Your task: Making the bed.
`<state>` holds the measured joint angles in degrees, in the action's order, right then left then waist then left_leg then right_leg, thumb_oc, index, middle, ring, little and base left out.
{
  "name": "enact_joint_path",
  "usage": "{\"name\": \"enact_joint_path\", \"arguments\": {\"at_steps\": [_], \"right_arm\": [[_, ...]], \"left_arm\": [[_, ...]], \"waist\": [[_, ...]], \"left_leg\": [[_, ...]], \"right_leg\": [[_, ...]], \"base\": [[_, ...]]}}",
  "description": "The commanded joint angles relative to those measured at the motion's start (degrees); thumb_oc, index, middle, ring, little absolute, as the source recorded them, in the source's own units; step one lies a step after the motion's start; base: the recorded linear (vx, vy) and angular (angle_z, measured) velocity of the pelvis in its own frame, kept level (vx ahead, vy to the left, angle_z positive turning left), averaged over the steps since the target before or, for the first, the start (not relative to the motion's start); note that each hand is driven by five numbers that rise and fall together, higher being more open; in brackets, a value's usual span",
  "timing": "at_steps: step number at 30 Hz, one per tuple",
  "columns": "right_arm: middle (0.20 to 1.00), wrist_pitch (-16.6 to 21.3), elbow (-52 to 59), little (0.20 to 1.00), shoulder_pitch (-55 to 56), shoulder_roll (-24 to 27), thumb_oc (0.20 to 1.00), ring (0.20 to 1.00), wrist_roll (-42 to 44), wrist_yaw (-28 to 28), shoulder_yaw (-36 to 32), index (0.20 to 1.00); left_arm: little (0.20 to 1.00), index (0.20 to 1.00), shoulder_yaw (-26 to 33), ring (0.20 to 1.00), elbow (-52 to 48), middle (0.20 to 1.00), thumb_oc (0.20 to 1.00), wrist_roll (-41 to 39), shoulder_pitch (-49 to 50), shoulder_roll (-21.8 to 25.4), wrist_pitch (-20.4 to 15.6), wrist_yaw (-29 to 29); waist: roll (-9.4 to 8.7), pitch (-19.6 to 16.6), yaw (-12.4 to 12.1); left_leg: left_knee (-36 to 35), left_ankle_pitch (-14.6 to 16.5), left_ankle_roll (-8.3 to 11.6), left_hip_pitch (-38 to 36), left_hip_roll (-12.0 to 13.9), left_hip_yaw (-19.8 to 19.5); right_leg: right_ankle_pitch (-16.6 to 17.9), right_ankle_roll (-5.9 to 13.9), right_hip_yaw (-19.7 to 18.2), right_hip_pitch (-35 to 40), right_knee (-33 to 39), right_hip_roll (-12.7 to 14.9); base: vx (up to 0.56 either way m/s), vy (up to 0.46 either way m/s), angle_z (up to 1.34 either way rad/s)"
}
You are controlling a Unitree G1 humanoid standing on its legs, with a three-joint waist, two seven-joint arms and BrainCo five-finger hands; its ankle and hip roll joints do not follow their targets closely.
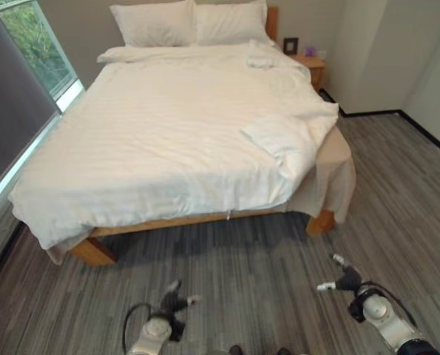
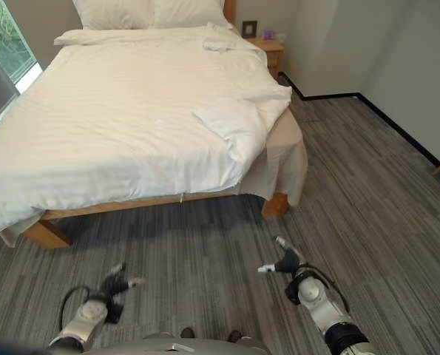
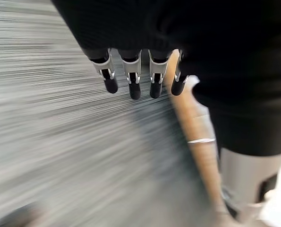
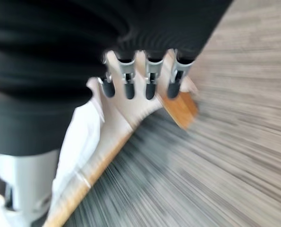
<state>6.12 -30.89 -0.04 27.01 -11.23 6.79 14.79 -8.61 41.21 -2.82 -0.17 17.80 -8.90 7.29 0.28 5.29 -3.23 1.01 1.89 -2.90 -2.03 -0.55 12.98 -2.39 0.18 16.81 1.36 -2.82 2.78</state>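
Observation:
A wide bed with a white duvet (image 1: 168,140) stands ahead of me, on a wooden frame (image 1: 94,250). At the foot's right corner the duvet is turned back in a rumpled fold (image 1: 279,140), baring a beige sheet (image 1: 338,159) that hangs down the side. Two white pillows (image 1: 154,24) lie at the head, and a small white bundle (image 1: 260,61) rests near them. My left hand (image 1: 171,302) and right hand (image 1: 345,279) hover low over the floor, short of the bed. Both are open and hold nothing, their fingers (image 3: 133,78) (image 4: 128,80) straight.
Grey striped carpet (image 1: 264,274) lies between me and the bed. A wooden nightstand (image 1: 310,65) stands at the bed's far right by the wall. A window with a dark blind (image 1: 12,96) runs along the left. A wooden bed leg (image 1: 321,222) stands at the near right corner.

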Motion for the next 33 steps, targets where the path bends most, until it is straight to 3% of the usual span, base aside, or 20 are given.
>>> {"name": "enact_joint_path", "arguments": {"at_steps": [1,7,9,12,13,16,17,18,19,20,21,24,25,26,27,28,30,31,32,33], "right_arm": [[1.0,3.03,3.52,1.0,-0.34,-0.92,1.0,1.0,1.65,2.44,-1.06,1.0],[1.0,2.96,10.29,1.0,0.55,-2.29,1.0,1.0,3.42,0.95,-1.77,1.0],[1.0,2.32,14.42,1.0,-0.73,-2.17,1.0,1.0,3.9,0.39,-1.72,1.0],[1.0,2.58,18.05,1.0,1.06,-1.81,1.0,1.0,4.52,-0.2,-2.94,1.0],[1.0,3.25,21.66,1.0,2.58,-0.73,1.0,1.0,4.58,-0.14,-4.33,1.0],[1.0,3.74,24.48,1.0,2.56,1.98,1.0,1.0,5.3,0.2,-5.13,1.0],[1.0,3.74,24.48,1.0,2.56,1.98,1.0,1.0,5.3,0.2,-5.13,1.0],[1.0,3.62,24.26,1.0,1.2,2.81,1.0,1.0,6.18,1.13,-4.81,1.0],[1.0,3.42,24.33,1.0,0.95,2.77,1.0,1.0,6.46,1.14,-4.64,1.0],[1.0,3.42,24.33,1.0,0.95,2.77,1.0,1.0,6.46,1.14,-4.63,1.0],[1.0,3.18,24.92,1.0,0.99,2.56,1.0,1.0,6.72,0.91,-4.55,1.0],[1.0,3.24,24.76,1.0,1.39,2.4,1.0,1.0,6.86,0.81,-4.62,1.0],[1.0,3.32,24.17,1.0,1.73,2.5,1.0,1.0,6.6,0.77,-4.54,1.0],[1.0,3.32,24.17,1.0,1.73,2.5,1.0,1.0,6.6,0.77,-4.54,1.0],[1.0,2.95,23.96,1.0,2.0,2.72,1.0,1.0,6.18,0.67,-4.93,1.0],[1.0,2.95,23.62,1.0,2.14,3.09,1.0,1.0,5.14,0.12,-5.05,1.0],[1.0,2.8,24.07,1.0,3.38,1.84,1.0,1.0,4.05,0.27,-5.79,1.0],[1.0,2.49,23.3,1.0,2.66,0.99,1.0,1.0,2.18,0.04,-5.31,1.0],[1.0,2.48,23.29,1.0,2.62,0.97,1.0,1.0,2.17,0.04,-5.3,1.0],[1.0,2.1,23.25,1.0,2.01,0.56,1.0,1.0,1.89,-0.24,-5.22,1.0]], "left_arm": [[1.0,1.0,0.85,1.0,-7.33,1.0,1.0,-5.58,-1.8,2.13,-4.72,1.47],[1.0,1.0,1.81,1.0,-19.42,1.0,1.0,-8.72,1.84,1.99,-4.24,-0.24],[1.0,1.0,3.0,1.0,-24.2,1.0,1.0,-12.03,3.2,1.22,-3.91,-0.72],[1.0,1.0,4.65,1.0,-26.04,1.0,1.0,-12.26,5.65,0.21,-3.45,-0.61],[1.0,1.0,6.99,1.0,-28.81,1.0,1.0,-11.84,9.19,-2.25,-3.3,0.25],[1.0,1.0,6.02,1.0,-28.16,1.0,1.0,-16.7,9.72,-3.12,-3.63,-1.34],[1.0,1.0,6.02,1.0,-28.15,1.0,1.0,-16.7,9.72,-3.13,-3.63,-1.34],[1.0,1.0,4.91,1.0,-27.92,1.0,1.0,-17.65,8.77,-3.12,-4.03,-0.18],[1.0,1.0,4.6,1.0,-27.97,1.0,1.0,-18.12,8.84,-3.23,-3.93,-0.22],[1.0,1.0,4.61,1.0,-27.97,1.0,1.0,-18.12,8.84,-3.22,-3.93,-0.22],[1.0,1.0,4.46,1.0,-29.28,1.0,1.0,-18.99,9.84,-3.45,-3.8,-0.82],[1.0,1.0,3.92,1.0,-29.25,1.0,1.0,-18.51,10.02,-3.25,-3.49,-1.49],[1.0,1.0,3.4,1.0,-28.97,1.0,1.0,-17.87,10.16,-2.87,-3.29,-2.02],[1.0,1.0,3.4,1.0,-28.97,1.0,1.0,-17.88,10.16,-2.86,-3.29,-2.02],[1.0,1.0,3.29,1.0,-28.85,1.0,1.0,-17.16,10.27,-2.42,-2.97,-2.22],[1.0,1.0,3.67,1.0,-29.12,1.0,1.0,-15.12,11.19,-1.86,-2.38,-2.24],[1.0,1.0,3.3,1.0,-29.07,1.0,1.0,-15.8,10.47,-1.32,-2.52,-2.42],[1.0,1.0,2.85,1.0,-29.94,1.0,1.0,-14.95,8.5,-0.21,-1.93,-1.73],[1.0,1.0,2.87,1.0,-29.94,1.0,1.0,-14.94,8.48,-0.2,-1.92,-1.73],[1.0,1.0,2.99,1.0,-31.55,1.0,1.0,-12.27,7.19,1.61,-1.65,-0.44]], "waist": [[-1.39,-0.31,0.08],[-0.98,1.53,0.38],[-0.53,3.62,-0.14],[-1.08,3.58,-0.4],[-1.49,4.32,-1.54],[-2.42,7.74,-3.38],[-2.39,7.68,-3.33],[-3.03,9.54,-4.36],[-3.06,9.83,-4.7],[-3.11,9.77,-4.67],[-2.8,9.72,-6.21],[-2.67,9.2,-6.65],[-2.27,8.38,-6.79],[-2.3,8.42,-6.81],[-1.77,6.81,-7.11],[-2.26,5.5,-7.19],[-4.22,4.63,-6.39],[-4.19,4.91,-5.25],[-4.25,4.97,-5.34],[-2.86,5.44,-3.47]], "left_leg": [[-6.01,-2.37,5.67,-2.98,4.57,-4.45],[-6.01,-2.54,5.56,-2.51,5.16,-3.99],[-6.01,-3.45,6.36,-0.93,6.93,-2.61],[-6.01,-4.35,6.94,-0.85,7.68,-2.29],[-4.76,-5.19,7.24,-2.71,8.5,-1.27],[21.6,-7.05,7.87,10.04,9.1,-6.69],[21.71,-7.0,7.87,10.17,9.14,-6.75],[33.61,-8.21,7.16,16.69,6.23,-11.11],[35.26,-7.21,6.79,18.25,4.8,-11.43],[35.21,-7.26,6.78,18.3,4.76,-11.43],[30.81,-4.38,6.13,22.66,3.44,-7.45],[24.05,-4.23,5.48,21.61,3.79,-4.85],[16.05,-5.44,5.69,20.82,4.26,-1.54],[15.97,-5.48,5.69,20.74,4.24,-1.5],[4.38,-8.86,6.05,19.41,4.34,1.8],[1.51,-8.59,4.96,17.06,3.79,1.94],[1.05,-8.9,3.08,15.86,1.56,1.69],[-1.65,-6.99,1.63,11.03,0.93,3.43],[-1.81,-7.04,1.58,10.9,0.84,3.56],[-5.13,-6.21,0.5,5.54,0.99,3.59]], "right_leg": [[6.92,8.66,-2.38,4.56,7.82,7.36],[7.58,7.95,-2.21,2.73,6.08,6.8],[6.98,7.22,0.11,-1.44,2.82,6.27],[6.56,6.42,-0.12,-0.45,5.06,4.71],[5.68,5.69,-0.6,1.99,7.82,3.34],[3.9,2.92,-2.42,2.84,7.82,2.5],[3.9,2.91,-2.38,2.79,7.82,2.46],[3.0,1.93,-2.57,3.44,7.82,2.89],[2.56,1.84,-3.08,3.76,7.82,2.8],[2.56,1.85,-3.05,3.7,7.82,2.84],[0.29,2.43,-4.27,5.45,7.82,2.3],[-0.63,3.1,-4.73,6.03,7.82,2.29],[-1.55,3.63,-4.56,7.05,7.82,2.03],[-1.56,3.64,-4.58,7.08,7.82,2.06],[-2.98,4.28,-4.23,9.42,7.82,1.45],[-3.67,4.84,-3.88,10.65,7.82,1.3],[-1.23,5.62,-2.6,11.96,4.31,2.28],[2.96,9.54,-1.63,7.2,-8.71,4.54],[2.83,9.6,-1.76,7.09,-8.97,4.66],[8.91,11.64,-1.09,1.17,-22.02,7.1]], "base": [[0.0,0.0,0.0],[-0.01,-0.062,-0.03],[-0.08,-0.186,-0.16],[0.1,-0.222,-0.35],[0.13,-0.317,-0.21],[0.04,-0.285,-0.3],[0.02,-0.164,-0.54],[0.08,-0.108,-0.42],[0.08,-0.108,-0.43],[0.31,0.008,-0.45],[0.26,0.022,-0.39],[0.29,0.063,-0.45],[0.19,0.053,-0.23],[0.51,0.138,-0.01],[0.55,0.1,0.0],[0.71,0.102,0.15],[0.5,0.107,0.2],[0.34,0.164,0.14],[0.44,0.261,-0.04],[0.36,0.179,-0.45]]}}
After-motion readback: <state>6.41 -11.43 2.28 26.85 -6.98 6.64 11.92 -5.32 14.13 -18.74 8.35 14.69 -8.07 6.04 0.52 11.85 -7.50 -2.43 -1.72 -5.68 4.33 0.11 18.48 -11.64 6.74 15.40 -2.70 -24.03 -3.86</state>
